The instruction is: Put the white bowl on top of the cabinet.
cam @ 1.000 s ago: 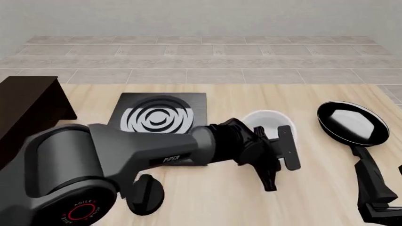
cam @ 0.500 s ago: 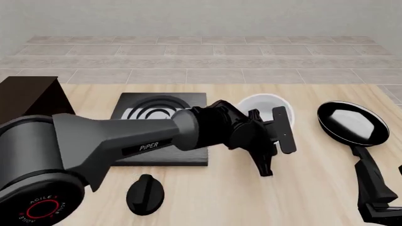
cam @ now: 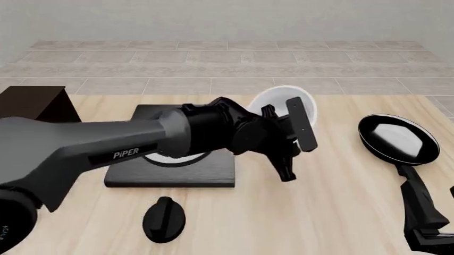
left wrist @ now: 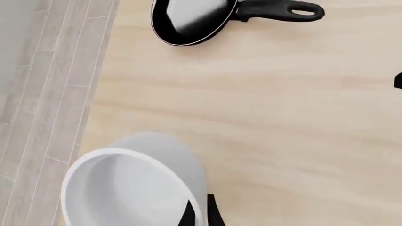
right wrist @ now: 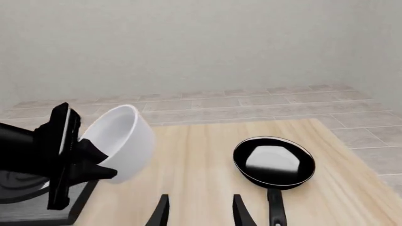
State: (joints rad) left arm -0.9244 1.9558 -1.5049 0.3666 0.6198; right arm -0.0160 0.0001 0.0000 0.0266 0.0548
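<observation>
Fingers of my left gripper (cam: pixel 292 139) pinch the white bowl (cam: pixel 280 103) by its rim, tilted clear of the surface (cam: pixel 341 212) so I can carry it to the cabinet (cam: pixel 32 103).

You now have the white bowl (cam: pixel 278 104) off the table: a second ago it sat on the wood beside the stove plate (cam: pixel 170 172), and now it hangs tilted in the left gripper (cam: pixel 292 142), higher and farther back in the front view, its rim clamped between the fingers. Your left arm (cam: pixel 127 146) has swung up and leftward, so it now crosses the stove plate and hides most of the silver rings.
</observation>
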